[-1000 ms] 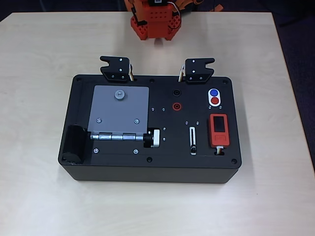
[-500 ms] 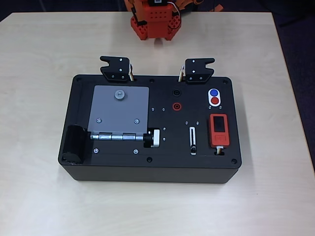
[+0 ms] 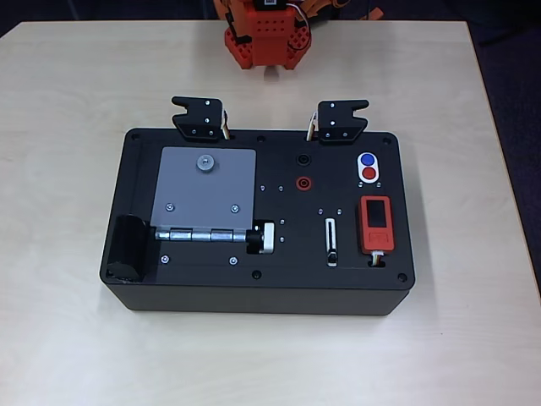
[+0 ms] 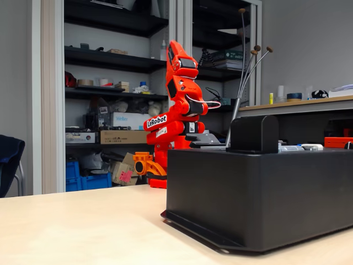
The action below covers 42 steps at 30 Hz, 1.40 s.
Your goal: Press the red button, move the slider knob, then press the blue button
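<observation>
A black box (image 3: 203, 288) lies in the middle of the pale table. On its right part, the red button (image 3: 368, 173) and the blue button (image 3: 367, 159) share a white oval, with blue farther from the front. The slider knob (image 3: 332, 255) is a dark nub at the near end of its white-rimmed slot (image 3: 330, 241). My orange arm (image 4: 179, 110) stands folded upright behind the box, well away from the buttons, and its base (image 3: 266, 38) sits at the table's far edge. Among the folded links I cannot make out how the gripper's jaws stand.
The box also carries a grey hinged plate (image 3: 205, 190), a silver knurled knob (image 3: 266, 238), a red socket (image 3: 302, 182) and an orange-red block with a dark screen (image 3: 375, 223). Two black brackets (image 3: 201, 117) (image 3: 340, 120) rise at its back edge. Bare table surrounds the box.
</observation>
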### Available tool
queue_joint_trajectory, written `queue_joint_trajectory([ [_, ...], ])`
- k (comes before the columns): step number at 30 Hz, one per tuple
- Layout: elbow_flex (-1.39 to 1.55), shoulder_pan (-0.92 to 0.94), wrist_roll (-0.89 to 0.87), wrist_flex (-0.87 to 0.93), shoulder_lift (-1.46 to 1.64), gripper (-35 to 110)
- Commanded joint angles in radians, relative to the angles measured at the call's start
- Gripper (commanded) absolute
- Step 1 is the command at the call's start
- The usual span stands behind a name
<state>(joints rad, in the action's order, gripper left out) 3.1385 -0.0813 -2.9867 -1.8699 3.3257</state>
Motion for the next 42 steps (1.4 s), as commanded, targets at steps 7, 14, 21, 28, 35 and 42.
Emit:
queue_joint_trajectory([
  [7, 0.003, -0.025, -0.319, -0.066, -0.003, 0],
  [14, 0.003, -0.034, -0.31, -0.067, -0.003, 0],
  [21, 0.003, -0.035, -0.227, -0.067, -0.003, 0],
  [28, 0.003, -0.035, -0.247, -0.067, -0.003, 0],
  [35, 0.003, -0.035, -0.071, -0.067, -0.003, 0],
  [42, 0.003, -0.035, -0.029, -0.067, -0.003, 0],
])
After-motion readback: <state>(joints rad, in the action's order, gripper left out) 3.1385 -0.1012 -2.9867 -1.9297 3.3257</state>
